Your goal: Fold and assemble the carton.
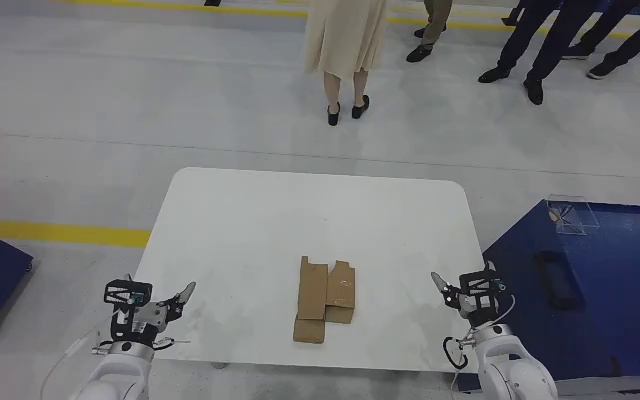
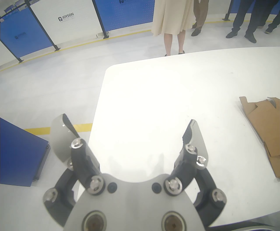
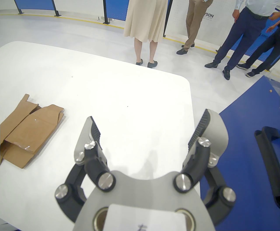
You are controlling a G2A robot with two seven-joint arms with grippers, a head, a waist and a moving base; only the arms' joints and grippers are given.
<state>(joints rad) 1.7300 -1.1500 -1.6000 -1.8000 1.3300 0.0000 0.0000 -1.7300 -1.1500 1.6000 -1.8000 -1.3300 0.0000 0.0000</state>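
Looking down, the top view has a white table (image 1: 250, 210) with rounded corners on a pale grey floor (image 1: 100, 100) marked with a yellow line (image 1: 70, 234). The carton (image 1: 325, 298) lies flat and brown near the table's near edge, about midway across. A blue platform (image 1: 600, 340) stands just beside the table's right side. The left wrist view adds blue and white barrier panels (image 2: 65, 19) behind. It also has the left gripper (image 2: 128, 118), jaws spread wide and empty, over the near left corner, well apart from the carton. The right wrist view has the right gripper (image 3: 148, 113), likewise spread and empty, at the table's right edge, and a black looped part (image 3: 262, 148) on the platform.
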